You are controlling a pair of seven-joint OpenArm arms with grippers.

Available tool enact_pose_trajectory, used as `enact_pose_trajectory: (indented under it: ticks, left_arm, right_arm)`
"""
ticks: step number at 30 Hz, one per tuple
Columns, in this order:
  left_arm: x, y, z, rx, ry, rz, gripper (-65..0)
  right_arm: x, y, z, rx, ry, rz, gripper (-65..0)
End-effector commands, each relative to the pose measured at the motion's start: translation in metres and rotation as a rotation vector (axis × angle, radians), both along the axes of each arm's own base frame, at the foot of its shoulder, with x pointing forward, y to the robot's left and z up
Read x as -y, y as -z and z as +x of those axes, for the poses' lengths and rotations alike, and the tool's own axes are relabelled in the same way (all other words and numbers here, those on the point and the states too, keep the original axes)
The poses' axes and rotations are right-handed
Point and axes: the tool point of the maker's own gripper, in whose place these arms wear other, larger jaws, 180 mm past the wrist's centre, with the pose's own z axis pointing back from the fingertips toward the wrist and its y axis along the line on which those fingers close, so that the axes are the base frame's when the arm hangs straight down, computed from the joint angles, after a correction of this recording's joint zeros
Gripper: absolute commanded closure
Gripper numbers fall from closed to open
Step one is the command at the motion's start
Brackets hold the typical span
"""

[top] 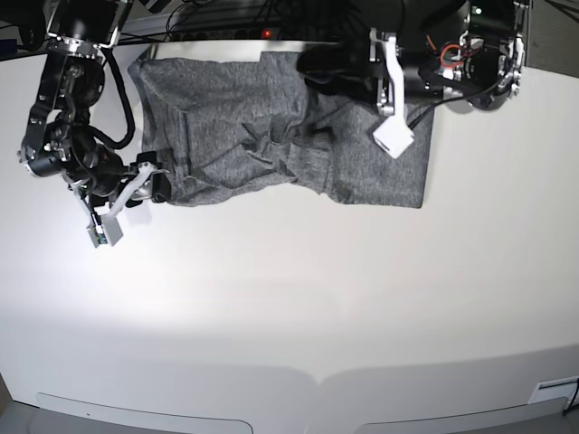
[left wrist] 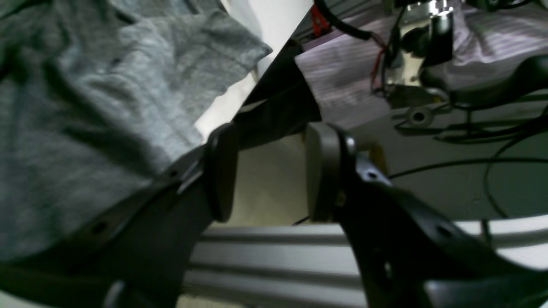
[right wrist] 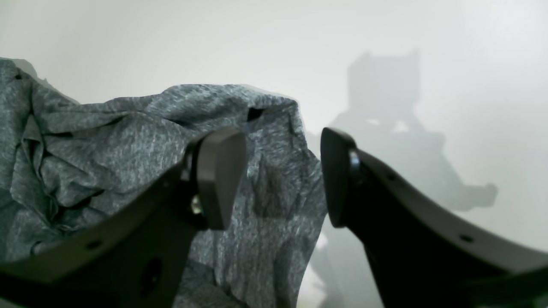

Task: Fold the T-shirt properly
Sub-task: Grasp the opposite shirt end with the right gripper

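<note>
Grey heathered knit, that was the T-shirt (top: 271,136), lying spread but rumpled along the far edge of the white table (top: 298,307), roughly from 11 to 1 o'clock as I stood at the near side. It looked partly folded at best, with creases bunched through the middle and a flatter panel out toward 2 o'clock.

Right gripper (right wrist: 282,177) sat at the shirt's edge around 10 o'clock, jaws spread wide with nothing between them; through its own camera the cloth was just behind the pads, not pinched. Left gripper (left wrist: 269,171) hung over the back edge near 1 o'clock, jaws part open and empty, shirt fabric off to one side of it.

My guess on handling: soft, light and floppy stuff, so it would sag and drag rather than hold a line, and the knit probably clings to itself a bit. I'd have grabbed it at a hem or corner, pinching both layers, say the loose corner near 2 o'clock and the edge by the right jaws, then lifted low and slow so the fold stayed straight.
</note>
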Motion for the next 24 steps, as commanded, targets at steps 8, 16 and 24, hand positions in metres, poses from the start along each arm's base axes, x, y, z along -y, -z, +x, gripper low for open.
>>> enact_pose_trajectory:
  ticks: [8, 16, 24]
  left_arm:
    - [-0.060, 0.016, 0.064, 0.214, -0.230, 0.246, -24.9]
    - [-0.108, 0.031, 0.104, 0.346, -0.437, 0.470, -24.9]
    - [-0.118, 0.037, 0.109, 0.368, -0.461, 0.537, -24.9]
  right_arm:
    - [0.013, -0.018, -0.005, -0.032, -0.059, 0.023, -32.1]
    - [0.032, -0.027, -0.040, -0.170, -0.160, 0.065, -32.1]
    - [0.038, 0.000, -0.077, -0.283, -0.141, 0.080, -32.1]
